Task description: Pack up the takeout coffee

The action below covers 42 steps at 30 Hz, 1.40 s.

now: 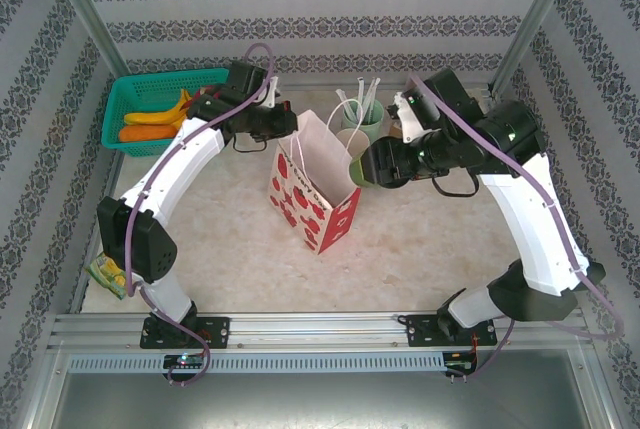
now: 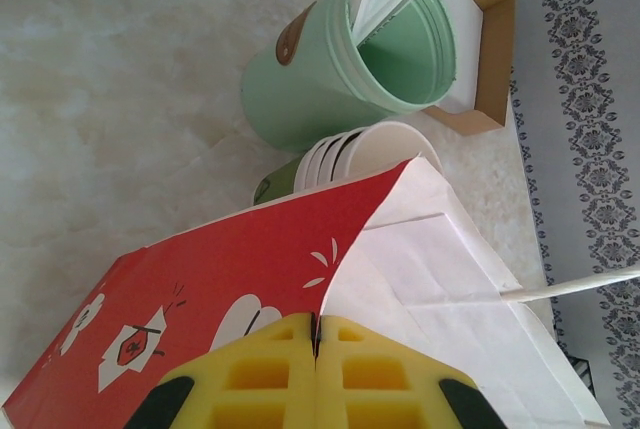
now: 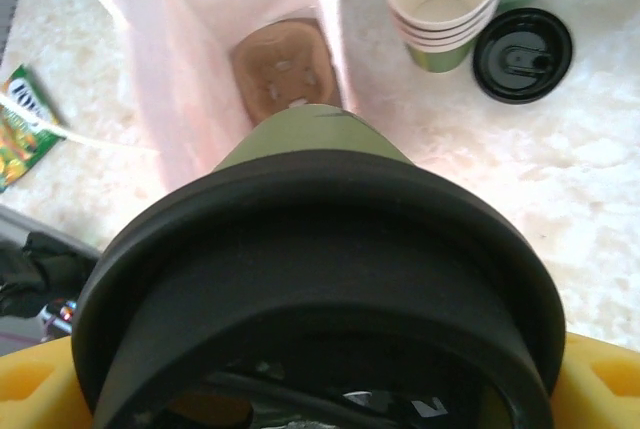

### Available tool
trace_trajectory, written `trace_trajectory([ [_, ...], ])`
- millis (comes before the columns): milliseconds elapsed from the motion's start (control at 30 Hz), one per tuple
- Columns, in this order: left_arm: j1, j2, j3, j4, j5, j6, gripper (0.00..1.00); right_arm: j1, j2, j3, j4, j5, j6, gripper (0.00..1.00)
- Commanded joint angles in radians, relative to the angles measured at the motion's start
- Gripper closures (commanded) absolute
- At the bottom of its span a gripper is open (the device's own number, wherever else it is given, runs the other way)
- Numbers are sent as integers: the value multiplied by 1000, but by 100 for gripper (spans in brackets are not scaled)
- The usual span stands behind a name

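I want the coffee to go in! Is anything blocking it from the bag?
Nothing visible does. The right gripper holds the takeout coffee at the open mouth of the paper bag; the left gripper pinches its rim.

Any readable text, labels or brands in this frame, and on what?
No text reads clearly.
On the snack packet: lettering, too blurred to read.
On the mint-green cup: brown label, too small to read.
On the paper bag: white drawings on red, no letters legible.
On the loose black lid: moulded marks, unreadable.
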Motion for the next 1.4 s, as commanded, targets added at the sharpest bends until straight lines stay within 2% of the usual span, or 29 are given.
trace_trajectory([
  [0, -9, -41, -20, 9, -5, -31, 100, 28, 32, 24, -46, -47, 21, 49],
  [267, -12, -55, -49, 35, 23, -30, 99, 60, 140, 63, -14, 25, -12, 50],
  [400, -11, -65, -63, 49, 20, -38, 99, 93, 189, 101, 22, -8, -29, 50],
  [667, -12, -65, -81, 50, -12, -35, 98, 120, 247, 292, -82, 58, -21, 50],
  [933, -11, -73, -89, 63, -27, -46, 98, 141, 261, 247, -9, 23, -8, 51],
  [1167, -12, -113, -142, 116, -52, -92, 98, 171, 318, 205, 107, -68, 12, 51],
  [1367, -9, -128, -159, 120, -66, -103, 94, 193, 353, 162, 172, -101, 38, 51],
])
